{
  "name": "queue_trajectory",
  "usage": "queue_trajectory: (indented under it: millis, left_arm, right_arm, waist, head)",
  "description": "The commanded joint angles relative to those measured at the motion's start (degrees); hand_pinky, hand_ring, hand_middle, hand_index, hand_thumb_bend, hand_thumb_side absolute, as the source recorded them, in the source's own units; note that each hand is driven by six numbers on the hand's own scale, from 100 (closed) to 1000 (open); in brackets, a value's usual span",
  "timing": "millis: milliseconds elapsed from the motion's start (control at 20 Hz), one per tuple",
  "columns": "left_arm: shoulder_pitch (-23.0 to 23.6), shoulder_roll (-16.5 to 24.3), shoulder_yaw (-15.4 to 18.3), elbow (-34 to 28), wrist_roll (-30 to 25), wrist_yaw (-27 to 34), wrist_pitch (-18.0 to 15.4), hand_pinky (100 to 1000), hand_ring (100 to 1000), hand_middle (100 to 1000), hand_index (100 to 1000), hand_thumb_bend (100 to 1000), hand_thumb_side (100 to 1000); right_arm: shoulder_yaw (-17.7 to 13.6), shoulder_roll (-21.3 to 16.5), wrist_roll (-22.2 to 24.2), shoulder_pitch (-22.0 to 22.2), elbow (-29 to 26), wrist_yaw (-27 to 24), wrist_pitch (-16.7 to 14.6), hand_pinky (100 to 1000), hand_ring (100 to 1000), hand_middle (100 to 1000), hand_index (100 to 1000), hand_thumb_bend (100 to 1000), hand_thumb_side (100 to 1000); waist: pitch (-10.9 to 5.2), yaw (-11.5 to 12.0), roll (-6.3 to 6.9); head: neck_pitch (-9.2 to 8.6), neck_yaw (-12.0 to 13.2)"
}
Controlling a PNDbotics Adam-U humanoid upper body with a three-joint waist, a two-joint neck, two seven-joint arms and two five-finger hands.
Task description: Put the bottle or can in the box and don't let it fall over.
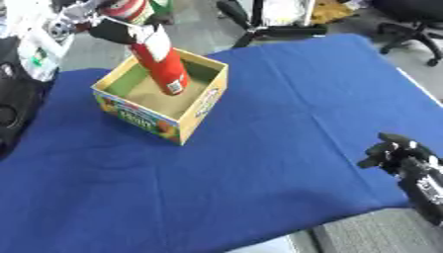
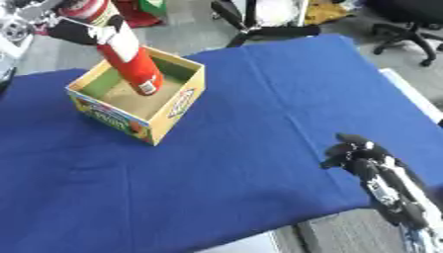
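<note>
A tall red can [image 1: 164, 64] with a white band near its top hangs tilted over the open cardboard box [image 1: 200, 106], its base above the box floor. My left hand [image 1: 117, 29] is shut round the can's upper end, above the box's far left corner. The box is yellow with a printed fruit picture on its front and sits at the left of the blue table. My right hand [image 2: 359, 155] rests at the lower right near the table's front edge, fingers curled, holding nothing.
A blue cloth [image 1: 286, 123] covers the table. Black equipment [image 1: 13, 104] lies along the left edge. Beyond the far edge are a tripod base [image 1: 259, 24] and an office chair [image 1: 415, 29] on the floor.
</note>
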Motion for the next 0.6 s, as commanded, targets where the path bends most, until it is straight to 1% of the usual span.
queue_trajectory:
  millis: [50, 100, 200, 250, 350, 450, 500, 550, 600]
  left_arm:
    - [-0.60, 1.38, 0.54, 0.70, -0.03, -4.83, -1.90, 950, 958, 912, 1000, 100, 265]
    - [-0.41, 1.48, 0.61, 0.91, -0.74, -5.34, -2.98, 982, 993, 951, 1000, 100, 408]
    - [-0.11, 1.79, 1.01, 1.12, -1.46, -4.59, -4.68, 999, 1000, 995, 1000, 100, 599]
    - [-0.02, 2.13, 1.21, 1.10, -1.65, -3.70, -5.21, 1000, 1000, 1000, 1000, 100, 632]
    - [0.10, 2.75, 1.55, 0.70, -1.47, -1.31, -5.86, 993, 1000, 1000, 1000, 100, 667]
    - [0.21, 3.49, 1.84, 0.17, -0.98, 2.36, -5.84, 985, 1000, 1000, 1000, 100, 689]
    - [0.30, 3.95, 1.80, -0.25, -1.05, 4.11, -5.74, 984, 1000, 1000, 1000, 100, 685]
    - [0.36, 4.52, 1.79, -0.79, -1.20, 5.24, -5.45, 979, 1000, 1000, 1000, 100, 681]
    - [0.59, 4.96, 1.85, -1.64, -1.15, 6.59, -5.19, 966, 1000, 1000, 1000, 100, 633]
  right_arm:
    - [-0.06, -0.41, 0.13, -0.60, -0.54, -0.14, -0.18, 723, 649, 684, 884, 100, 592]
    - [-0.10, -0.42, 0.08, -0.55, -0.54, -0.08, -0.23, 723, 649, 684, 883, 100, 592]
    - [-0.22, -0.43, -0.01, -0.42, -0.54, 0.03, -0.33, 722, 648, 684, 883, 100, 592]
    - [-0.30, -0.45, -0.07, -0.34, -0.52, 0.10, -0.38, 722, 648, 684, 883, 100, 592]
    - [-0.43, -0.47, -0.19, -0.17, -0.51, 0.22, -0.48, 722, 648, 684, 883, 100, 593]
    - [-0.48, -0.49, -0.24, -0.02, -0.51, 0.34, -0.60, 722, 648, 684, 883, 100, 593]
    - [-0.50, -0.50, -0.25, 0.04, -0.49, 0.40, -0.65, 722, 648, 685, 883, 100, 593]
    - [-0.53, -0.51, -0.26, 0.09, -0.47, 0.43, -0.69, 722, 648, 685, 883, 100, 613]
    - [-0.60, -0.50, -0.33, 0.14, -0.45, 0.44, -0.74, 722, 648, 685, 883, 100, 592]
  waist:
    - [-0.57, 0.14, -0.18]
    - [-0.57, 0.26, -0.22]
    - [-0.57, 0.52, -0.29]
    - [-0.56, 0.67, -0.32]
    - [-0.56, 0.99, -0.37]
    - [-0.56, 1.30, -0.43]
    - [-0.59, 1.43, -0.48]
    - [-0.62, 1.53, -0.51]
    - [-0.64, 1.69, -0.56]
  head:
    - [-0.72, -0.17]
    - [-0.73, -0.20]
    - [-0.72, -0.33]
    - [-0.71, -0.38]
    - [-0.70, -0.47]
    - [-0.70, -0.53]
    - [-0.66, -0.54]
    - [-0.66, -0.56]
    - [-0.71, -0.61]
